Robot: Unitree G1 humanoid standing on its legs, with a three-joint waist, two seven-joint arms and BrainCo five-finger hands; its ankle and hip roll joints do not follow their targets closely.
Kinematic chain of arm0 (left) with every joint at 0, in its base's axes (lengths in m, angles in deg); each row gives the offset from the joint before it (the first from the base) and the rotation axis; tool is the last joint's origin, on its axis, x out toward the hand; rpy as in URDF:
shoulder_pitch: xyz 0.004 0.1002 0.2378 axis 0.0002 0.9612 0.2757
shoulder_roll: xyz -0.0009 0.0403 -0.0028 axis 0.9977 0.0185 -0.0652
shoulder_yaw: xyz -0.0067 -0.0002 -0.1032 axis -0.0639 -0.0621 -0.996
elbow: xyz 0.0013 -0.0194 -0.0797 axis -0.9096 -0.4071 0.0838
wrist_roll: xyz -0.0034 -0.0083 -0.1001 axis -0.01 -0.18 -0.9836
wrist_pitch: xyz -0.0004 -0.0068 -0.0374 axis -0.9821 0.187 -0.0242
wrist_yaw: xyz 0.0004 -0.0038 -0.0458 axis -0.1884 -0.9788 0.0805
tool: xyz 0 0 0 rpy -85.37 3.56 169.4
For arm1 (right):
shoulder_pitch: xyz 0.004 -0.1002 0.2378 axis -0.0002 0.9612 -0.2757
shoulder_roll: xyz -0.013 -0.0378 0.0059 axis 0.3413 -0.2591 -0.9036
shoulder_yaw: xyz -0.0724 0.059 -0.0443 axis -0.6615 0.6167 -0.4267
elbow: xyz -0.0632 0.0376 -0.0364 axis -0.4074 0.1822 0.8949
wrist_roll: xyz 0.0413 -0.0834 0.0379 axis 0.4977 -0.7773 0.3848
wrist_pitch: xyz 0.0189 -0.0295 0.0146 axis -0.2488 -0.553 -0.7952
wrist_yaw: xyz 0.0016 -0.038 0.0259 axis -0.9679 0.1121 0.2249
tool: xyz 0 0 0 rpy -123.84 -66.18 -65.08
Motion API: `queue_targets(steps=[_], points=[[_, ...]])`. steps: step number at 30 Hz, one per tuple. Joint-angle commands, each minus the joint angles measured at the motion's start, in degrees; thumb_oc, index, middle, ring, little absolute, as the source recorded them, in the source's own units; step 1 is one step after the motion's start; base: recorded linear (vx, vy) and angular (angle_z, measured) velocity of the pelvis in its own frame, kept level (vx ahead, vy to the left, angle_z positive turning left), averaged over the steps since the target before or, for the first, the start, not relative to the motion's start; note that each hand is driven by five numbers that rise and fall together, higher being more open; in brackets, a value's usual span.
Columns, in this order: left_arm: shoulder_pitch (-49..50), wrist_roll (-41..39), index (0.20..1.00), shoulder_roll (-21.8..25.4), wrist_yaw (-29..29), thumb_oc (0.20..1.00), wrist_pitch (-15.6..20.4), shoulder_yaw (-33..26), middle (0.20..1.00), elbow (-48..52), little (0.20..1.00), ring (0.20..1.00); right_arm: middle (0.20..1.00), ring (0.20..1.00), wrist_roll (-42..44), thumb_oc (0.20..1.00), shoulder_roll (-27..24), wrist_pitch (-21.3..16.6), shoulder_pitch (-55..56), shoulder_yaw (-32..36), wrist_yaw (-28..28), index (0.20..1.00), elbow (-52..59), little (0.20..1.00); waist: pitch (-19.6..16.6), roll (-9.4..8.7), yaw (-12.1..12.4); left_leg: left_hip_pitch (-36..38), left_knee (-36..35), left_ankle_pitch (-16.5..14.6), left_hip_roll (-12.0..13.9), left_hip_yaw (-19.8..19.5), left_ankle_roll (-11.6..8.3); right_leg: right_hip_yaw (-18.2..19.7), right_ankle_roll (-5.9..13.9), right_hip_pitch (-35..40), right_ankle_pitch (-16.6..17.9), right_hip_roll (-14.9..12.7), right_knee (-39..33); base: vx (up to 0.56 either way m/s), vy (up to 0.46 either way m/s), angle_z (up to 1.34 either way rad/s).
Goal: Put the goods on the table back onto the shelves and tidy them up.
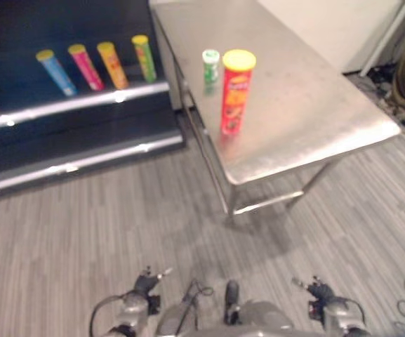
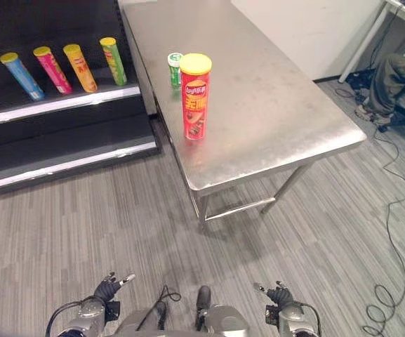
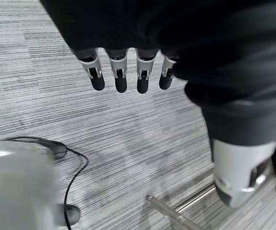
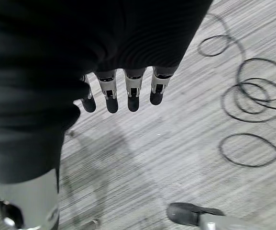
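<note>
Red chip can (image 2: 196, 97) stands on the desk (image 2: 272, 105), green can (image 2: 175, 69) at its 11 o'clock; left hand (image 3: 123, 72) and right hand (image 4: 121, 91) fingers straight, empty.

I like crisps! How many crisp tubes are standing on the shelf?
4 in a row on the shelf: blue tube, pink tube, orange tube, green tube. Another may be partly cut off at the left eye view's left edge.
</note>
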Motion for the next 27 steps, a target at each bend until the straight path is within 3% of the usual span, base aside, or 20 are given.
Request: queue_targets(steps=[1, 3, 4, 8, 9, 10, 13, 14, 15, 16, 17, 18, 19, 21, 22, 23, 24, 26, 27], points=[[0.1, -1.2, 1.000, 0.1, 1.1, 1.000, 1.4, 0.3, 1.000, 3.1, 1.000, 1.000, 1.000, 1.000, 1.6, 1.000, -3.5, -0.8, 0.0, -0.4, 1.0, 1.000, 0.6, 1.000, 1.1, -0.46, 0.1, 2.8, -0.8, -0.2, 3.9, 4.3, 0.94, 3.1, 7.67, 0.7, -8.9, -3.9, 5.0, 0.22, 0.141, 0.00], [-0.2, -1.2, 1.000, 0.2, 1.7, 1.000, 1.8, 0.9, 1.000, 3.4, 1.000, 1.000, 1.000, 1.000, 1.7, 1.000, -4.1, -0.8, 0.1, 0.3, 1.3, 1.000, 0.9, 1.000, 0.6, -0.06, 0.1, -1.1, -11.6, 0.4, 7.8, 4.5, -0.67, 3.5, 8.95, 1.4, -10.7, -6.1, 5.0, 0.23, 0.235, 0.05], [-0.2, -1.2, 1.000, 0.2, 1.7, 1.000, 1.8, 0.9, 1.000, 3.4, 1.000, 1.000, 1.000, 1.000, 1.7, 1.000, -4.1, -0.7, 0.2, 0.3, 1.3, 1.000, 1.0, 1.000, 0.6, -0.11, 0.2, -0.9, -11.7, 0.5, 7.7, 4.6, -0.68, 3.6, 8.94, 1.5, -10.7, -6.1, 5.0, 0.21, 0.235, 0.09], [-0.6, -1.5, 1.000, 0.8, 2.2, 1.000, 2.6, 1.1, 1.000, 3.7, 1.000, 1.000, 1.000, 1.000, 0.1, 1.000, -4.6, -0.9, 0.3, 0.3, 1.5, 1.000, 0.9, 1.000, 0.6, 1.23, 0.9, -4.8, -20.6, 8.1, 11.3, -0.5, -4.26, 5.5, 10.97, 4.4, -12.0, -8.3, 4.4, 0.24, 0.282, -0.01], [-0.7, -1.1, 1.000, 1.1, 2.6, 1.000, 2.5, 1.2, 1.000, 3.3, 1.000, 1.000, 1.000, 1.000, -0.6, 1.000, -4.8, -0.8, 0.2, 0.4, 1.6, 1.000, 0.6, 1.000, 0.7, 1.17, 1.2, -6.4, -19.6, 9.1, 11.7, -1.3, -5.22, 5.4, 11.54, 5.1, -12.2, -9.3, 4.5, 0.26, 0.369, -0.19], [-0.8, -1.0, 1.000, 1.0, 2.2, 1.000, 2.7, 1.1, 1.000, 3.1, 1.000, 1.000, 1.000, 1.000, -1.2, 1.000, -4.6, -0.6, 0.1, 0.0, 1.3, 1.000, 0.8, 1.000, 0.3, 1.54, 0.9, -4.8, -20.7, 7.6, 12.0, -2.0, -5.22, 7.0, 12.11, 4.7, -11.7, -10.3, 5.0, 0.24, 0.383, -0.25], [-0.8, -0.1, 1.000, 1.1, 1.8, 1.000, 2.7, 0.9, 1.000, 2.6, 1.000, 1.000, 1.000, 1.000, -2.2, 1.000, -4.4, -0.2, 0.7, 0.5, 0.3, 1.000, 1.2, 1.000, -1.2, 1.84, 0.6, -1.8, -20.8, 5.2, 10.4, 0.7, -5.30, 7.2, 14.70, 5.6, -8.4, -15.2, 5.0, 0.24, 0.432, -0.33], [-0.8, -0.1, 1.000, 1.1, 1.8, 1.000, 2.7, 0.9, 1.000, 2.6, 1.000, 1.000, 1.000, 1.000, -2.2, 1.000, -4.4, -0.2, 0.8, 0.5, 0.3, 1.000, 1.2, 1.000, -1.1, 1.77, 0.7, -1.7, -20.8, 5.1, 10.3, 0.8, -5.27, 7.2, 14.74, 5.6, -8.4, -15.3, 4.9, 0.16, 0.432, -0.26], [-1.2, 0.8, 1.000, 2.2, 1.9, 1.000, 2.6, 0.7, 1.000, 2.9, 1.000, 1.000, 1.000, 1.000, -2.4, 1.000, -4.0, 0.1, 0.5, 0.8, 0.3, 1.000, 1.9, 1.000, -1.8, 1.08, 0.4, -0.4, -21.4, 3.6, 8.2, 2.4, -3.88, 8.7, 15.63, 3.5, -4.9, -17.8, 6.2, 0.08, 0.250, -0.31], [-1.2, 0.8, 1.000, 2.2, 1.9, 1.000, 2.6, 0.7, 1.000, 2.9, 1.000, 1.000, 1.000, 1.000, -2.4, 1.000, -4.0, 0.1, 0.5, 0.8, 0.3, 1.000, 1.9, 1.000, -1.8, 1.02, 0.5, -0.3, -21.4, 3.6, 8.2, 2.5, -3.85, 8.8, 15.67, 3.4, -4.9, -17.8, 6.2, 0.12, 0.483, -0.32], [-1.1, 1.1, 1.000, 3.7, 1.7, 1.000, 2.5, 0.0, 1.000, 3.4, 1.000, 1.000, 1.000, 1.000, -2.7, 1.000, -4.0, -0.2, 0.6, 0.9, 0.4, 1.000, 4.6, 1.000, -1.9, 0.31, 0.2, 0.2, -21.0, 1.9, 6.0, 4.5, -1.89, 9.3, 16.55, 1.2, 0.0, -20.3, 8.1, 0.05, 0.439, -0.31], [-1.1, 0.8, 1.000, 4.9, 1.9, 1.000, 2.5, -1.0, 1.000, 3.9, 1.000, 1.000, 1.000, 1.000, -2.6, 1.000, -4.1, -0.6, 0.8, 1.3, 0.8, 1.000, 8.6, 1.000, -1.4, 0.44, -0.1, 0.6, -20.4, 0.6, 5.0, 6.3, -0.40, 9.0, 15.67, -1.5, 2.3, -21.6, 11.2, 0.04, 0.511, -0.21], [-1.0, 0.6, 1.000, 5.3, 2.0, 1.000, 2.5, -1.7, 1.000, 4.0, 1.000, 1.000, 1.000, 1.000, -2.8, 1.000, -4.4, -1.0, 0.7, 1.5, 1.3, 1.000, 10.2, 1.000, -1.1, 0.80, -0.2, 0.7, -20.1, 0.0, 5.2, 7.4, 0.13, 8.0, 15.14, -2.5, 1.5, -21.4, 12.3, 0.02, 0.356, -0.31], [-0.2, 1.0, 1.000, 5.7, 2.1, 1.000, 2.6, -2.7, 1.000, 4.6, 1.000, 1.000, 1.000, 1.000, -3.9, 1.000, -5.4, -1.6, 2.1, 2.5, 2.3, 1.000, 17.4, 1.000, -0.8, 1.24, -1.2, 2.0, -20.8, -0.2, 5.4, 8.8, 0.74, 7.8, 14.27, -4.8, -1.4, -17.4, 13.1, 0.04, 0.164, -0.58], [-0.2, 1.0, 1.000, 5.7, 2.1, 1.000, 2.6, -2.7, 1.000, 4.6, 1.000, 1.000, 1.000, 1.000, -3.9, 1.000, -5.4, -1.6, 2.1, 2.5, 2.3, 1.000, 17.4, 1.000, -0.9, 1.26, -1.2, 1.8, -20.9, -0.1, 5.4, 8.7, 0.74, 7.8, 14.27, -5.0, -1.3, -17.4, 13.0, 0.03, 0.104, -0.42], [0.3, 1.7, 1.000, 6.0, 2.3, 1.000, 2.6, -3.3, 1.000, 4.6, 1.000, 1.000, 1.000, 1.000, -4.9, 1.000, -6.9, -2.7, 4.2, 4.1, 3.2, 1.000, 23.8, 1.000, -0.9, 0.98, -2.6, 2.8, -21.8, -0.3, 5.1, 9.6, 1.08, 7.9, 14.03, -6.2, -3.7, -12.1, 9.7, -0.02, 0.044, -0.09], [0.4, 1.6, 1.000, 5.8, 2.8, 1.000, 2.5, -3.9, 1.000, 4.3, 1.000, 1.000, 1.000, 1.000, -5.7, 1.000, -7.7, -3.4, 4.7, 4.8, 4.3, 1.000, 26.6, 1.000, -0.9, 1.18, -3.0, 1.8, -21.4, -0.3, 5.0, 9.5, 1.19, 9.1, 15.09, -6.2, -4.1, -11.6, 8.4, 0.02, 0.069, -0.18], [0.3, 2.0, 1.000, 5.2, 2.5, 1.000, 2.5, -4.0, 1.000, 4.4, 1.000, 1.000, 1.000, 1.000, -7.0, 1.000, -8.7, -3.8, 9.0, 7.2, 4.7, 1.000, 34.2, 1.000, -0.6, 0.66, -4.8, 2.5, -21.1, -0.7, 4.3, 9.0, 1.47, 15.6, 14.43, -6.4, -5.1, -8.4, 7.8, 0.08, 0.043, -0.06], [0.4, 2.0, 1.000, 4.9, 2.6, 1.000, 2.7, -4.7, 1.000, 4.3, 1.000, 1.000, 1.000, 1.000, -8.1, 1.000, -9.2, -4.3, 9.6, 8.6, 5.1, 1.000, 37.5, 1.000, -0.5, 0.45, -4.8, 3.1, -21.0, -1.1, 4.3, 9.5, 1.33, 15.2, 14.44, -5.6, -4.7, -8.9, 6.6, 0.08, 0.011, 0.30]])
